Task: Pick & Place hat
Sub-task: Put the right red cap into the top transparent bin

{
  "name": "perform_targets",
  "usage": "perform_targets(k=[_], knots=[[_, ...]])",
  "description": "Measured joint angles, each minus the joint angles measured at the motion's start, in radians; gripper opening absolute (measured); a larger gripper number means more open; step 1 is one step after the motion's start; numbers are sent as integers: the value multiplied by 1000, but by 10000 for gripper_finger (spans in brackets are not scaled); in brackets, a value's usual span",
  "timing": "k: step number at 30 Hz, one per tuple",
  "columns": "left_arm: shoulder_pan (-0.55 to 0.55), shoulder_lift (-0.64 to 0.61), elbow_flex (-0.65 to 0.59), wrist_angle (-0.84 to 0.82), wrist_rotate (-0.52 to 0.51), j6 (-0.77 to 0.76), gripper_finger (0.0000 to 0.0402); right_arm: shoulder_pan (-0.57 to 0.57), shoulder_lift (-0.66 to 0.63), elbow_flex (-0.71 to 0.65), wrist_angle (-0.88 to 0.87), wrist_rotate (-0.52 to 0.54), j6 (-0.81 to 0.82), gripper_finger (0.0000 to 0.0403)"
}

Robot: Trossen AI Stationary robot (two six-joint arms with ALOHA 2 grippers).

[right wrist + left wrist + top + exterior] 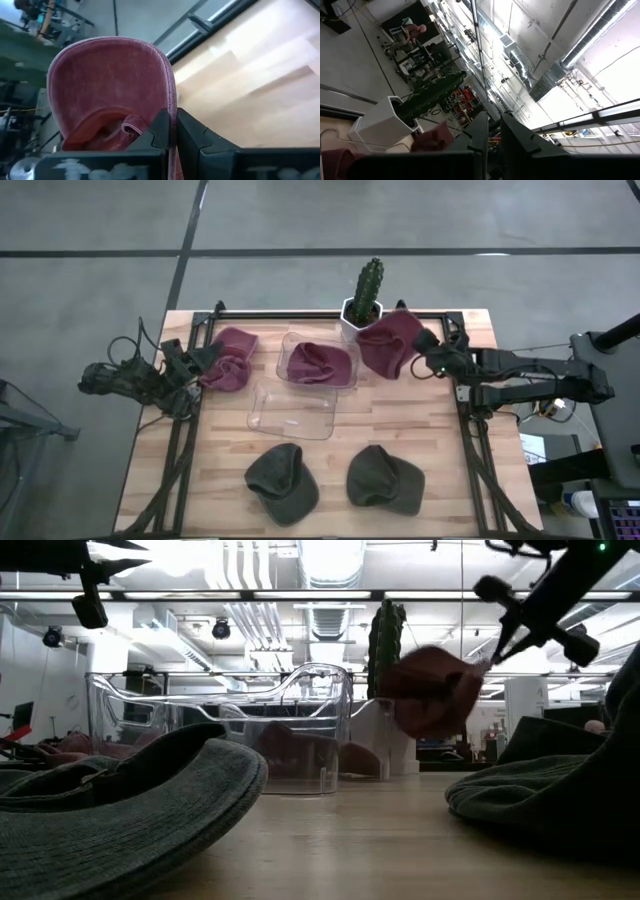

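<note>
My right gripper (422,350) is shut on a maroon hat (388,342), which hangs in the air at the table's far right, beside the cactus (366,284). In the low view this hat (432,690) is well above the tabletop. A second maroon hat (318,362) lies inside a clear bin (288,352). A third maroon hat (233,358) lies on the table at the far left. My left gripper (205,363) is raised at its edge, slightly open and pointing upward, with nothing between its fingers (481,131). My right gripper pinches the held hat's stitched edge (171,102) between its two fingers. The edge runs straight down into the gap between them. The fingers come from the table's right side, slanting down. The hat is lifted clear of the table, its hollow inside (107,125) facing the wrist camera.
An empty clear tray (290,415) lies in front of the bin. Two dark green hats (282,482) (386,478) rest on the near part of the table. The cactus stands in a white pot (352,318) at the far edge, close to the held hat.
</note>
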Motion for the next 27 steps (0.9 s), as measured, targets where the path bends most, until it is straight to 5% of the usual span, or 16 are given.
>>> perform_targets(k=[9,27], knots=[[1,0,0,0,-1,0,44,36,5,65,25,26,-67,11],[0,0,0,-5,-25,0,44,170,52,60,353,100,-261,12]])
